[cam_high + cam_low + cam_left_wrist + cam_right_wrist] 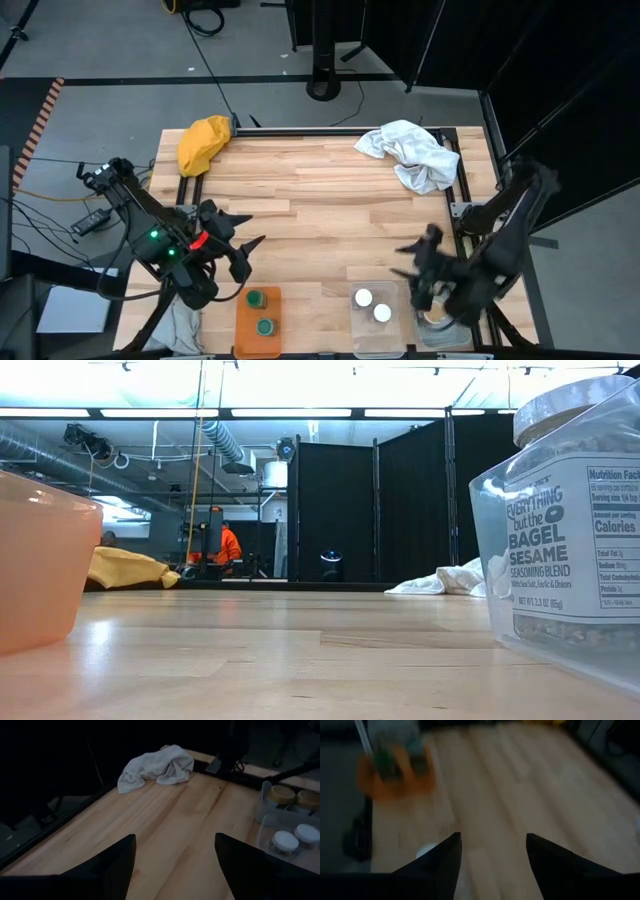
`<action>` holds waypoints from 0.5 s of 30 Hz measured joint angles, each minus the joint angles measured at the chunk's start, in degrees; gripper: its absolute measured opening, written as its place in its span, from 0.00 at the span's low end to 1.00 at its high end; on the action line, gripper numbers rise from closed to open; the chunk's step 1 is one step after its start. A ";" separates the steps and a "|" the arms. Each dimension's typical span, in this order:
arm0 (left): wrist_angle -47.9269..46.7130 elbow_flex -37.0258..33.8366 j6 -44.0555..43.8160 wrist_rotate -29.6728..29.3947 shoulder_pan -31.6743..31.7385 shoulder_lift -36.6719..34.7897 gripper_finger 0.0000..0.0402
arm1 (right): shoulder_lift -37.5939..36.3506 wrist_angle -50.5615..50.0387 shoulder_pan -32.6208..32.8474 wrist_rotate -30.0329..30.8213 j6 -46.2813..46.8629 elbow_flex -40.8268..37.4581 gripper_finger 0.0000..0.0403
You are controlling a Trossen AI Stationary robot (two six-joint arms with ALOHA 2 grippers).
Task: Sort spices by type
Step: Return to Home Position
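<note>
Two green-lidded jars [261, 311] stand in the orange tray [243, 335] at the near edge. Two white-lidded jars [372, 305] stand in the clear tray [357, 330]; in the left wrist view they show as the white-lidded jars [295, 837]. Two tan-lidded jars [294, 797] sit in the grey tray [261, 805], which my right arm mostly hides in the high view. My left gripper [252, 229] is open, just behind the orange tray and holding nothing. My right gripper [400, 260] is open above the table behind the clear tray, also holding nothing.
A yellow cloth [203, 142] lies at the far left corner and a white cloth [412, 152] at the far right. The low view shows the orange tray wall [40, 560] and a seasoning jar [575, 510] inside the clear tray. A person in orange [228, 545] is far behind the table.
</note>
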 joint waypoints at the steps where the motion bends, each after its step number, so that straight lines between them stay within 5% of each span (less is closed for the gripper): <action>1: 0.56 0.00 0.02 -0.43 0.00 -0.09 0.68 | -1.98 -0.03 -0.05 1.53 -0.32 0.00 0.57; 15: 2.95 2.23 10.21 -2.15 -0.11 -1.71 0.68 | -27.20 4.85 -0.29 11.55 -1.92 -0.01 0.55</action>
